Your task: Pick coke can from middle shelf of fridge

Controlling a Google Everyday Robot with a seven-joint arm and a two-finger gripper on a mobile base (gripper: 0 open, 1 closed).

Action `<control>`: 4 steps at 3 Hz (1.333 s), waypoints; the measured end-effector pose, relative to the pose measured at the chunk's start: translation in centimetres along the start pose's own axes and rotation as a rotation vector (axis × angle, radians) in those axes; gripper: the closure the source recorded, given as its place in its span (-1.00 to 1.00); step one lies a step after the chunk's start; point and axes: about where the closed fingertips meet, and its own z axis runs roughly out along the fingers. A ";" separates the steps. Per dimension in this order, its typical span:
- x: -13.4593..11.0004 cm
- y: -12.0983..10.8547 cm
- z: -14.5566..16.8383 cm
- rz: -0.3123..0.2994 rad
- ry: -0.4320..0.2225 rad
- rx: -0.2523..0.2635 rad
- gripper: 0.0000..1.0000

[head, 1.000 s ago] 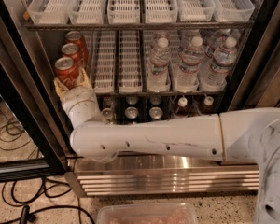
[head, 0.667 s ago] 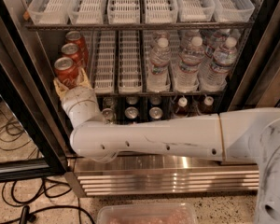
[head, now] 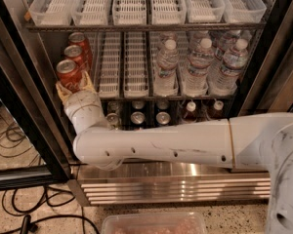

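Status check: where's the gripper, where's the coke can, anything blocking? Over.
Gripper at front coke can, left end of middle shelf. Can upright. Two red cans behind it; water bottles off right, nothing blocking.

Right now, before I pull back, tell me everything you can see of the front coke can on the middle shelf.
The front coke can is red aluminium with white script and a silver top. It looks upright at the left end of the middle shelf, first in a row of three alike running back. The hand sits at its base and hides its lower part; whether it grips is unclear. The next can stands close behind.
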 end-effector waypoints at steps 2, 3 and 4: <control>-2.2 0.5 -1.6 0.041 -0.033 -0.029 1.00; -3.3 0.8 -2.5 0.057 -0.044 -0.047 1.00; -4.0 1.0 -3.4 0.058 -0.041 -0.067 1.00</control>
